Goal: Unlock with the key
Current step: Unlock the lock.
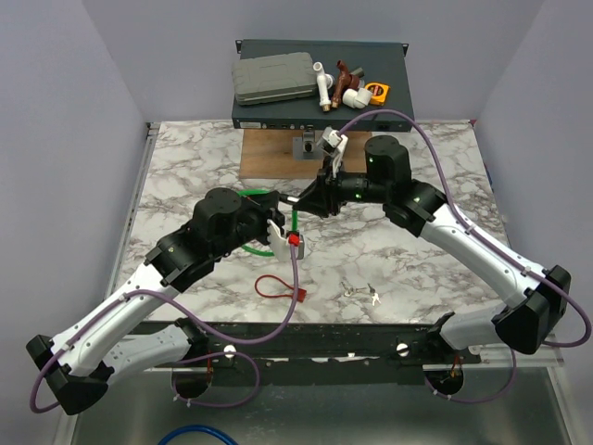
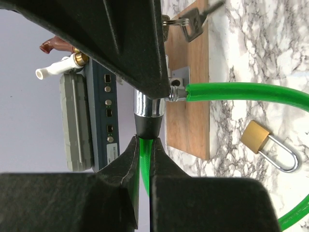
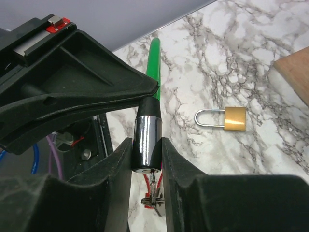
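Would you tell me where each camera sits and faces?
Top external: above and behind, looking down on the table; both arms show.
Left wrist: on the left arm, looking along its fingers pinching the green cable.
Right wrist: on the right arm, along its fingers around the lock barrel.
Both wrist views share the brass padlock.

The wooden board [image 1: 269, 156] is lying at the far middle of the marble table [image 1: 185, 167]. Just nearer than the board, the left gripper [image 1: 276, 234] and right gripper [image 1: 304, 199] are meeting from either side at the green cable lock [image 1: 258, 192]. Further from the board, toward the near edge, a red cable loop [image 1: 273, 286] and a bunch of keys [image 1: 361, 292] are lying apart. Behind the board, a dark rack unit [image 1: 408, 74] is carrying a grey case [image 1: 273, 77], white pipe fittings [image 1: 322, 85] and an orange tape measure [image 1: 378, 91].
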Motion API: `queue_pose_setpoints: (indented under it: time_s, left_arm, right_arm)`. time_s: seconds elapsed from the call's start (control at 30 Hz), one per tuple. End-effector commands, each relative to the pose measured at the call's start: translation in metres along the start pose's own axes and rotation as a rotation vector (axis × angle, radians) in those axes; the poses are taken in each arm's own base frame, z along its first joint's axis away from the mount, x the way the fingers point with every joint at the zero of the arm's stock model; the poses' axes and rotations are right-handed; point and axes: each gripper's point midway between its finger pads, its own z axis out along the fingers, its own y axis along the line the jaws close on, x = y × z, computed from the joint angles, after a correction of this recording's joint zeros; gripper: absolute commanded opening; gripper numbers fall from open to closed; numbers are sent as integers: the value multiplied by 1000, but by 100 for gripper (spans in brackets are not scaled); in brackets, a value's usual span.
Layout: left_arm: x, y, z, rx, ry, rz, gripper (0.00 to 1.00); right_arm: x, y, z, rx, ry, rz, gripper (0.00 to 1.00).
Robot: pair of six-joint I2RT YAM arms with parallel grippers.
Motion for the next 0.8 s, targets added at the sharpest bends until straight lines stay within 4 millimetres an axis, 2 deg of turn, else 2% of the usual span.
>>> queue_pose_setpoints:
  time_s: [0.0, 0.13, 0.23, 0.3, 0.37, 0.43, 0.47, 0.57, 0.63, 0.77]
  left_arm:
    - [-26, 32, -13, -45, -93, -87, 0]
    - [-32, 23, -14, 42, -95, -211, 0]
    - [-35, 14, -16, 93, -97, -286, 1]
    - [-35, 6, -17, 133, -91, -327, 14]
    - [-34, -1, -19, 181, -72, -369, 33]
    - [-31, -5, -22, 230, -49, -441, 56]
    - [-28, -5, -23, 247, -36, -500, 63]
    - [-20, -1, -28, 297, -21, -646, 75]
    - [-15, -3, -30, 337, -18, -720, 78]
    - [-32, -27, -39, 532, -77, -811, 84]
  right_arm:
    - [17, 22, 2, -156, 59, 30, 24]
    - [17, 27, -1, -178, 54, 28, 11]
    - [14, 28, -5, -166, 32, 12, 6]
    - [9, 29, -9, -154, 7, -8, 4]
    - [5, 29, -13, -138, -15, -28, 1]
    - [3, 29, -17, -128, -22, -46, 1]
    - [3, 30, -19, -126, -23, -56, 1]
    - [3, 33, -23, -131, -20, -71, 1]
    - [3, 35, -24, -143, -21, -78, 1]
    - [1, 38, -25, -162, -17, -84, 1]
